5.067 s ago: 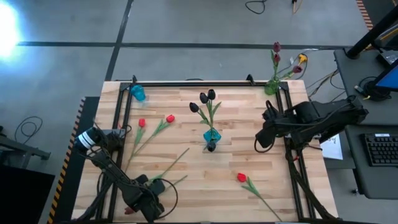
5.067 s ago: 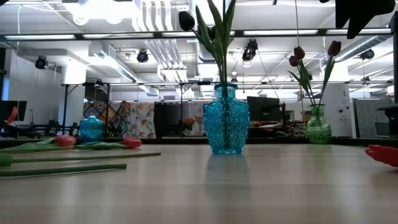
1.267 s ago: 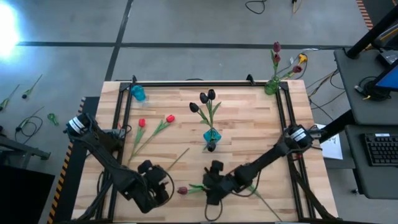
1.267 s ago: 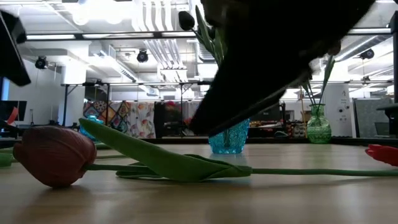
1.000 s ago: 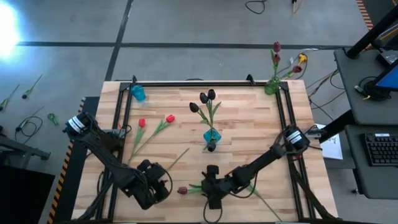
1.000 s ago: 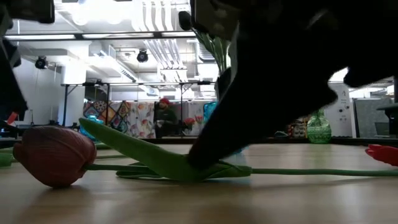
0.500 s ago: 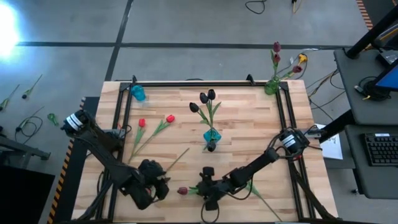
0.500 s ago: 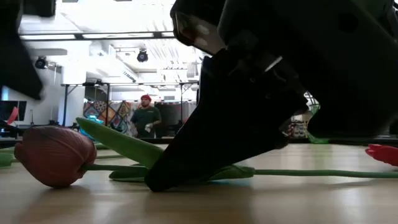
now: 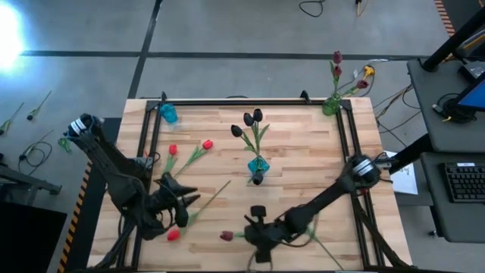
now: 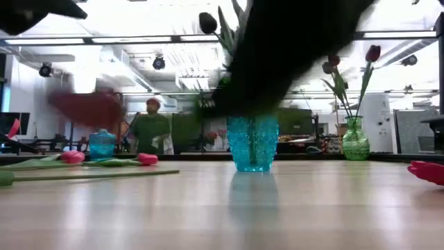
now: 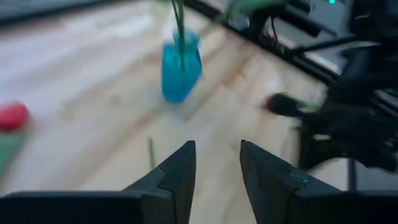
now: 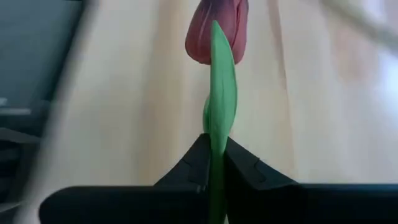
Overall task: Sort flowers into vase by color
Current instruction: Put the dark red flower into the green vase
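Note:
My right gripper (image 9: pixel 247 233) is near the table's front edge, shut on a dark maroon flower whose head (image 9: pixel 226 236) points toward the table's left. In the low view that head (image 10: pixel 90 107) hangs above the table. My left gripper (image 9: pixel 182 203) is at the near left, open and empty, above a long green stem (image 9: pixel 208 199); a red head (image 9: pixel 173 235) lies beside it. The blue vase (image 9: pixel 258 165) in the middle holds black flowers, and the green vase (image 9: pixel 330 106) at the far right holds maroon ones. Two red flowers (image 9: pixel 189 154) lie at the left. My right gripper pinches the flower's green leaf and stem (image 12: pixel 216 127) between its two fingers, a short way behind the head (image 12: pixel 217 28). The fingers come from the table's right and lie roughly along the stem. The flower is lifted clear of the table, its head beyond the fingertips.
A small blue vase (image 9: pixel 168 114) stands at the far left corner. Another red flower (image 10: pixel 427 171) lies at the near right. Black frame rails (image 9: pixel 151 136) run along the table's left and right sides. A person (image 10: pixel 151 132) stands in the room behind.
My right gripper has taken hold of the maroon flower, which lay flat on the table, and has lifted it clear. My left gripper has moved toward the far edge and turned toward the middle vase, uncovering a red head near the front edge.

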`<state>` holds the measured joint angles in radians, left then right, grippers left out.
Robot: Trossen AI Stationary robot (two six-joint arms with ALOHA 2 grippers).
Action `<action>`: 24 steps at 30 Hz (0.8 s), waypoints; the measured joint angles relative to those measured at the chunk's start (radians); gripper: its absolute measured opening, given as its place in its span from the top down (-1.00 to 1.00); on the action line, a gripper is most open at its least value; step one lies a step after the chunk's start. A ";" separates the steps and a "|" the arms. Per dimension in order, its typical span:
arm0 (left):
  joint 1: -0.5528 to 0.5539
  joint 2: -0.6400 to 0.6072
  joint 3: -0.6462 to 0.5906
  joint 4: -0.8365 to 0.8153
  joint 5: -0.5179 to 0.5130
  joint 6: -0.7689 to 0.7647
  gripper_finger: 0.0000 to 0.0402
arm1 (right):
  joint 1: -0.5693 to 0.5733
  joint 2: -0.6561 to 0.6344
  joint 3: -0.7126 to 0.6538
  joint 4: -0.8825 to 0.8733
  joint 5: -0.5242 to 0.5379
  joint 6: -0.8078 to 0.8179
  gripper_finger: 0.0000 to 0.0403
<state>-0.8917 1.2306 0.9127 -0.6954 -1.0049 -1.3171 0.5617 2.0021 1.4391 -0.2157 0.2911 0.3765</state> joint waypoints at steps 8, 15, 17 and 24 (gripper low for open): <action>0.027 -0.076 0.003 -0.122 -0.112 0.085 0.57 | 0.041 -0.184 0.068 -0.381 0.176 -0.044 0.94; 0.046 -0.079 0.003 -0.272 -0.095 0.051 0.61 | 0.062 -0.331 0.067 -0.429 0.009 0.075 0.94; 0.048 -0.079 0.003 -0.266 -0.068 0.047 0.61 | 0.065 -0.374 0.074 -0.378 -0.103 0.176 0.94; 0.048 -0.069 0.003 -0.255 -0.006 0.022 0.61 | 0.143 -0.539 0.077 -0.004 -0.127 0.182 0.94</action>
<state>-0.8440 1.1618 0.9157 -0.9504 -1.0105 -1.2949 0.7043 1.4631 1.5162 -0.2200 0.1641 0.5586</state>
